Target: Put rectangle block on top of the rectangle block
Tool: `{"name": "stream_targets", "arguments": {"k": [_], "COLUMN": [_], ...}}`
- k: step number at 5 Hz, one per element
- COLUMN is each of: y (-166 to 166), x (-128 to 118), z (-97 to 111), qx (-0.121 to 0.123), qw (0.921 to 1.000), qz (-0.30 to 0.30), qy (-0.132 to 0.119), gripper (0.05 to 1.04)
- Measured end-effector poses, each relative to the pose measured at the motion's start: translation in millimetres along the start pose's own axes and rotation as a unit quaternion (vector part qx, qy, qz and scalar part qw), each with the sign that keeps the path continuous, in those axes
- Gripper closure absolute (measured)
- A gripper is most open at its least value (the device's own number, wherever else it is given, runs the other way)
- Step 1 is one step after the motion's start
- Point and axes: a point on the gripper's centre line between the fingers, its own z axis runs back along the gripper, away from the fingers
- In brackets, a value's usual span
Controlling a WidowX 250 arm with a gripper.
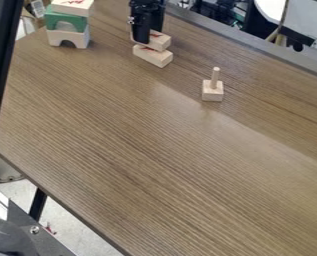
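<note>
Since upper block [161, 42] is prob. light, stiff wood, mid-sides suit a grip. Gripper [150, 35] has it pinched, over lower blk [152, 56].

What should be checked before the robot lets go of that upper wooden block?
1. Gripper closed on the upper block: ok, it appears to have it.
2. Upper block over the lower block: ok.
3. The two blocks' edges lined up: not ok, one end of the lower block sticks out.
4. Upper block resting flat on the lower one: cannot tell.
5. Pegged block standing apart from them: ok.
</note>
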Motion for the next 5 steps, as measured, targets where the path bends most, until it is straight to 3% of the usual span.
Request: {"name": "stream_targets", "arguments": {"k": [5], "y": [9.1], "x": [-2.4], "z": [-0.8], "qx": [-0.010], "qw": [0.9999], "qz": [-0.009], "qy": [0.004], "gripper": [0.529]}}
